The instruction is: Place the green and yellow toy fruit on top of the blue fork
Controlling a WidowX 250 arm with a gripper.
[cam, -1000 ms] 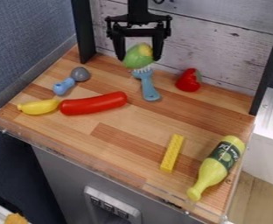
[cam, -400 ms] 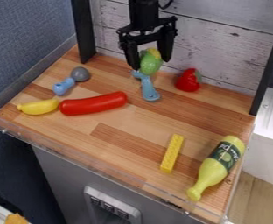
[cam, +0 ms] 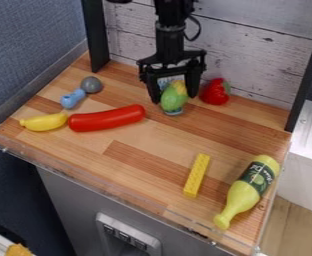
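Observation:
The black gripper [cam: 175,97] hangs over the back middle of the wooden board, shut on a green toy [cam: 173,100] with a yellow top. That toy sits between its fingers and in front of a blue fork-like utensil [cam: 174,112], whose middle it hides. Just right of the gripper lies a red strawberry-like toy [cam: 215,92] with a green leaf. Whether the green toy touches the utensil or the board, I cannot tell.
Left on the board [cam: 142,142] are a blue-and-grey toy [cam: 72,98], a yellow banana [cam: 44,122] and a red sausage [cam: 108,118]. A yellow block [cam: 197,175] and a yellow-green bottle [cam: 247,191] lie front right. Dark posts flank the back; a clear rim edges the front.
The gripper has come down and forward, slightly to the right, carrying the green toy from behind the utensil to over it. The other objects have not moved.

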